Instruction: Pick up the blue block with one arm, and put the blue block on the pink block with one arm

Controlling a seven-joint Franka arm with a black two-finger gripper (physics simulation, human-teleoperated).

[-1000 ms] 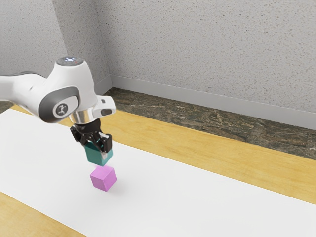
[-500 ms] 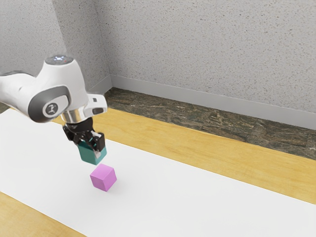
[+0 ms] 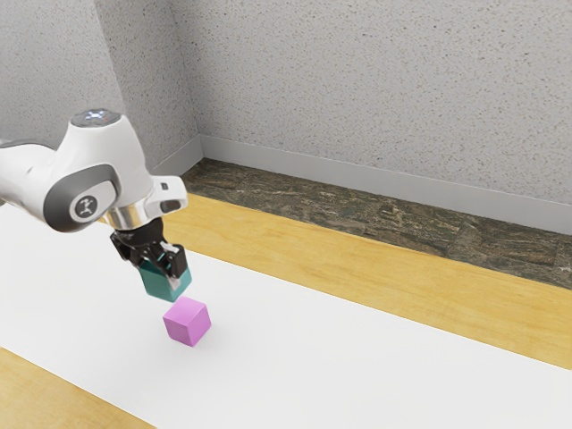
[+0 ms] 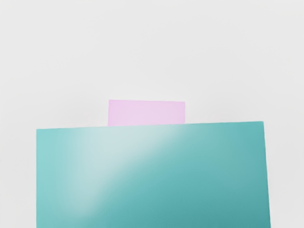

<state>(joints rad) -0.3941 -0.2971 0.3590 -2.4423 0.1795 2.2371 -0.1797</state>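
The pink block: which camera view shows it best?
The exterior view. There the pink block stands whole on the white surface, three faces visible, with the blue block hanging above it, not touching. In the wrist view the blue block covers most of the pink block, leaving a pale strip.

1. Setting: a bare simulated test room for a robot.
2. Walls (image 3: 375,80): plain grey, speckled, meeting in a corner, with a pale baseboard (image 3: 384,183) along the foot.
3. Floor (image 3: 375,210): dark mottled stone.
4. Wooden table (image 3: 357,259) with a white sheet (image 3: 313,357) laid along it.
5. White robot arm (image 3: 54,174) over the table's end at the exterior view's left.
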